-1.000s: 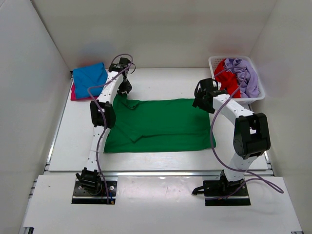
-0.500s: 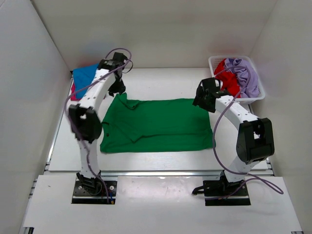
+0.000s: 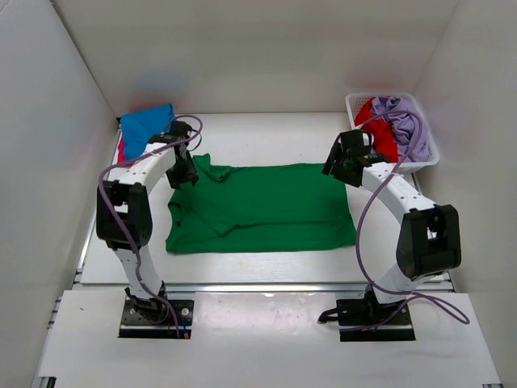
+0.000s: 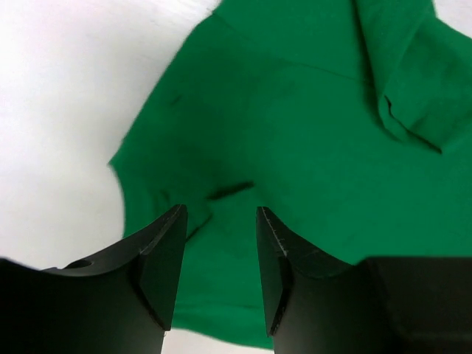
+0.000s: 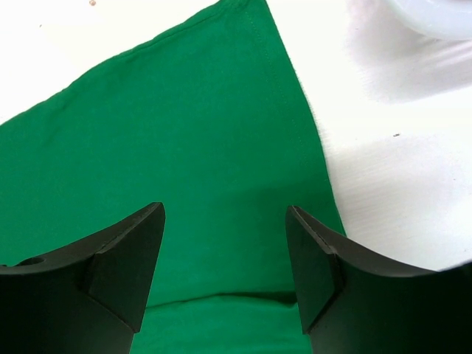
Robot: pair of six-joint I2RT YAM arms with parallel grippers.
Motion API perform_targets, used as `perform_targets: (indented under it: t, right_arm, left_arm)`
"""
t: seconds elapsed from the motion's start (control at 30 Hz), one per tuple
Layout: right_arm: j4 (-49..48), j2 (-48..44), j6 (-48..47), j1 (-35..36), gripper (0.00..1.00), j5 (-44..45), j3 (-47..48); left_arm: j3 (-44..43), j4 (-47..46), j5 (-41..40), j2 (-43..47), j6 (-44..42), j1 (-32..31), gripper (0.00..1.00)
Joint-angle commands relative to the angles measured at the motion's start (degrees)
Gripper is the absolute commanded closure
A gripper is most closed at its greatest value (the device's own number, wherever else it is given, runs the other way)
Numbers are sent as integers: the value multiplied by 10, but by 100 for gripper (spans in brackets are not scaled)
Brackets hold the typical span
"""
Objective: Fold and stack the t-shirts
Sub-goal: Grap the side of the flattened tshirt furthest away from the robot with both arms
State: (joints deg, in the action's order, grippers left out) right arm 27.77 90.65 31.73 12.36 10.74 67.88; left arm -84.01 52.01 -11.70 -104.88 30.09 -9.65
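Observation:
A bright green t-shirt (image 3: 258, 208) lies spread flat in the middle of the table, with a small fold near its left side. My left gripper (image 3: 184, 173) hovers over its far left corner. The left wrist view shows that gripper (image 4: 221, 217) open, with green cloth (image 4: 310, 125) under the gap and nothing pinched. My right gripper (image 3: 338, 170) is over the shirt's far right corner. It (image 5: 225, 214) stands open above the green cloth (image 5: 162, 125) near the hem. A blue t-shirt (image 3: 147, 125) lies on a magenta-pink one (image 3: 121, 153) at the far left. Red (image 3: 376, 129) and lilac (image 3: 409, 128) t-shirts fill the basket.
The white lattice basket (image 3: 423, 158) stands at the far right, close behind my right wrist. White walls enclose the table on three sides. Bare white table (image 3: 242, 137) shows behind the green shirt and along its near edge (image 3: 258, 267).
My left arm has swung its elbow out to the left and brought its gripper up and nearer over the shirt's left corner; the shirt's left edge has shifted slightly. The right gripper has barely moved.

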Motion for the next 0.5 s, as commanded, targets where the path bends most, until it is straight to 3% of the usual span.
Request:
perform_targets:
  t: [0.0, 0.2, 0.47]
  right_arm:
    - [-8, 0, -8, 7, 36, 6, 22]
    - [-3, 14, -8, 6, 35, 4, 31]
    - [-3, 35, -13, 18, 36, 5, 51]
  left_arm:
    - [-39, -45, 37, -5, 20, 9, 46]
    - [-99, -71, 59, -81, 44, 11, 42]
    - [-116, -136, 54, -117, 69, 17, 37]
